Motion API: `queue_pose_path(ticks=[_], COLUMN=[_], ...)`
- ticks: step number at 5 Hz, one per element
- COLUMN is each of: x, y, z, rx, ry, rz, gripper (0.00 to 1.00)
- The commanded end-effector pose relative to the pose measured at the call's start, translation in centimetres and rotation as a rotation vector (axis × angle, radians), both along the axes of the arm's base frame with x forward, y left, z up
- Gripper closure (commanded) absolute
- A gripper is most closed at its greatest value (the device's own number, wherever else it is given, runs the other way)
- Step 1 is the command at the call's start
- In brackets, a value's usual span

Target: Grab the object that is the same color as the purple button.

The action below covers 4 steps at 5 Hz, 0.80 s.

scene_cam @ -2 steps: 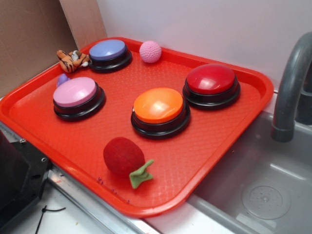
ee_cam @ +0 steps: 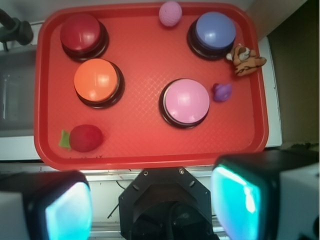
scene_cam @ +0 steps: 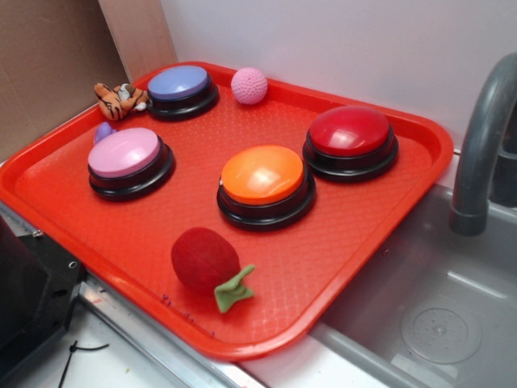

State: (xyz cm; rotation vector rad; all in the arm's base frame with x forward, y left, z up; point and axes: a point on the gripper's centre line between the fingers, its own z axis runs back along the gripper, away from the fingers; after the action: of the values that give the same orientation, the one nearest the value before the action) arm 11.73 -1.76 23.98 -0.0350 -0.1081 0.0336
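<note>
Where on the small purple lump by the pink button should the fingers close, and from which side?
Probably from straight above, closing across the rounded body of the purple lump. It lies on the red tray close beside the pink button, with the tiger toy nearby, so a side approach looks crowded. The fingers are spread wide, well off it.

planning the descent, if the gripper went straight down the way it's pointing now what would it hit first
Probably the red tray. Depth is unclear from the wrist view, so this is a guess.

Tiny glossy purple object lies on the tray, well apart from periwinkle purple button.
</note>
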Motion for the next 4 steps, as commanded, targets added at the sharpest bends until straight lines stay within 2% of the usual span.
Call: queue_pose_path(ticks=[1, 3, 4], x=[2.0, 3.8, 4.6], y=[3.0, 8.3, 10.5], z=[-2.5, -7.6, -10.2], rx=[-0.08, -0.051, -0.031], ry=[-0.092, -0.07, -0.111], rz=[0.354, 0.799, 1.025], gripper=[0.0, 0.0, 0.0])
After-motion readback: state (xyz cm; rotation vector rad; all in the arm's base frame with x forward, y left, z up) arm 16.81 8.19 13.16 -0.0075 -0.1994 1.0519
